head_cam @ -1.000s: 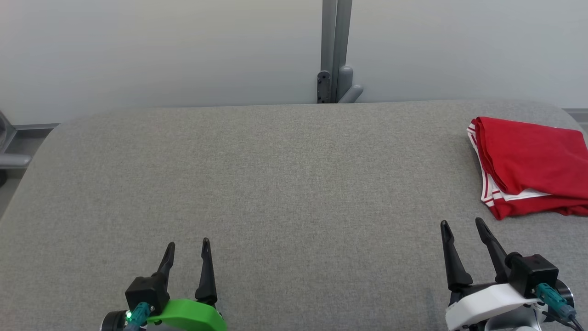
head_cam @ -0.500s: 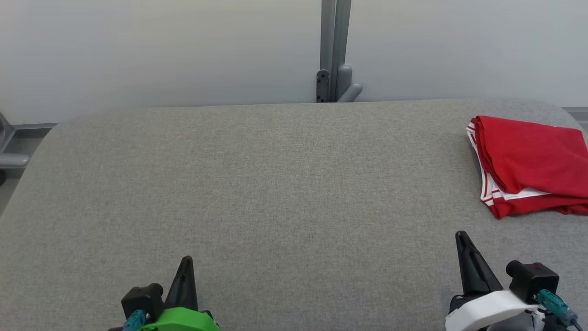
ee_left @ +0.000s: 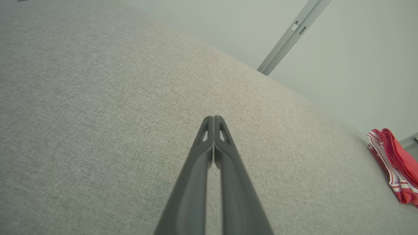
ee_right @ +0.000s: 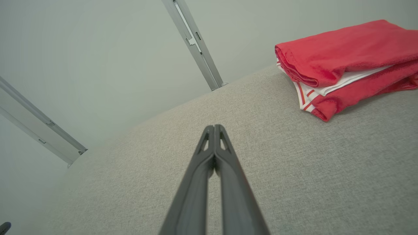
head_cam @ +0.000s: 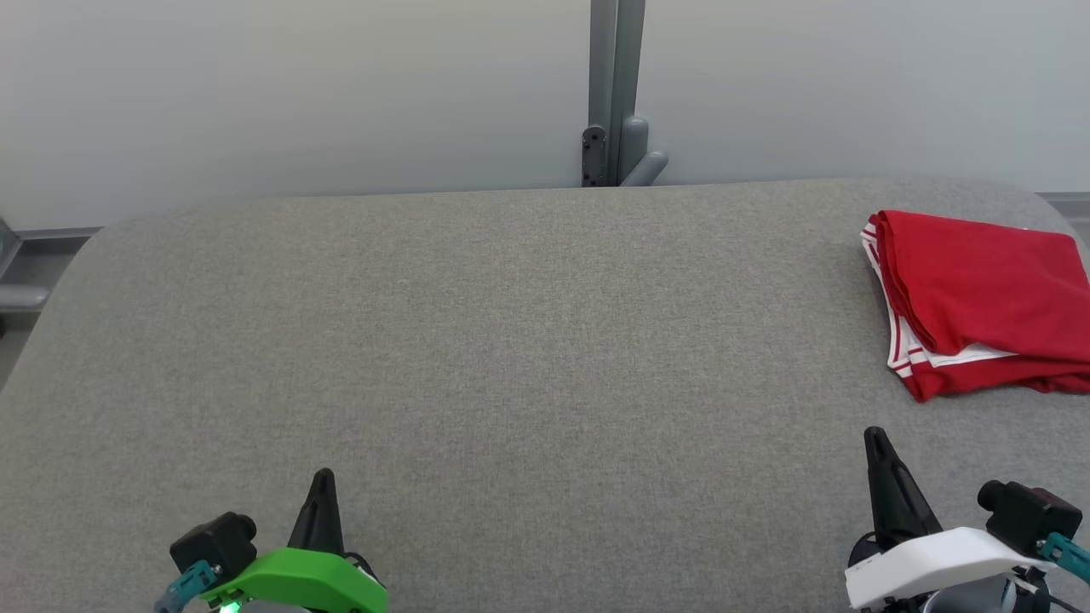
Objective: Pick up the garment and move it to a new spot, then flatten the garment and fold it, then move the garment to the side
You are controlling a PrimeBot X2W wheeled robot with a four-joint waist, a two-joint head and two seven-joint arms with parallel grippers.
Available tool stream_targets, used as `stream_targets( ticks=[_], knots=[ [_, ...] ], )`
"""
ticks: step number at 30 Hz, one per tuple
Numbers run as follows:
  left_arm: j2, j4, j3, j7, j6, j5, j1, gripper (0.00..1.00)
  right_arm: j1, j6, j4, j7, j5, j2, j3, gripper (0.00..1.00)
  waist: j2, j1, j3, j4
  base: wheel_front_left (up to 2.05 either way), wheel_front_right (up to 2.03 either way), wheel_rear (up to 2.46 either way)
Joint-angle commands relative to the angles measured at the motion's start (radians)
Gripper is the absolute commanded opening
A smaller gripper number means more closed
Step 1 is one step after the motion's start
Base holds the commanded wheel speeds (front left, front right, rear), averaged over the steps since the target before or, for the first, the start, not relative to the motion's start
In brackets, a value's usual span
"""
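At the near edge of a grey fabric surface (head_cam: 545, 340), two robot grippers point away from the viewer. The left gripper (head_cam: 323, 477), on a green mount, sits at the near left; its two dark fingers are pressed together into a single point, gripping nothing. The right gripper (head_cam: 875, 436), on a white mount, sits at the near right, its fingers likewise pressed together and empty. Both wrist views confirm this: each pair of fingers meets at the tips above bare fabric.

The middle of the surface is plain grey cloth.

Farther back, at the far right, lies the garment (head_cam: 979, 289): red cloth with white and red striped trim, folded into a loose stack. It is well apart from both grippers, closer to the right one.

Beyond the surface stands a pale wall (head_cam: 255, 94), with a grey metal post (head_cam: 615, 85) rising at its centre.
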Motion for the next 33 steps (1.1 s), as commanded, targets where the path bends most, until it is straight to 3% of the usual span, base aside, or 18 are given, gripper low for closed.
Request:
stream_targets(
  ticks=[1,33],
  knots=[
    [0.001,-0.018,0.015,0.011,-0.009,-0.042,-0.037,0.00,-0.026,0.000,-0.011,0.007,0.051,-0.008,-0.006,0.00,0.0000,0.0000,0.001,-0.001,0.00,0.00,0.00],
    [-0.002,-0.028,0.116,0.144,-0.070,-0.426,-0.089,0.00,-0.055,0.000,0.001,0.072,0.493,-0.015,-0.040,0.00,0.0000,0.0000,0.014,-0.015,0.00,0.00,0.00]
  ],
)
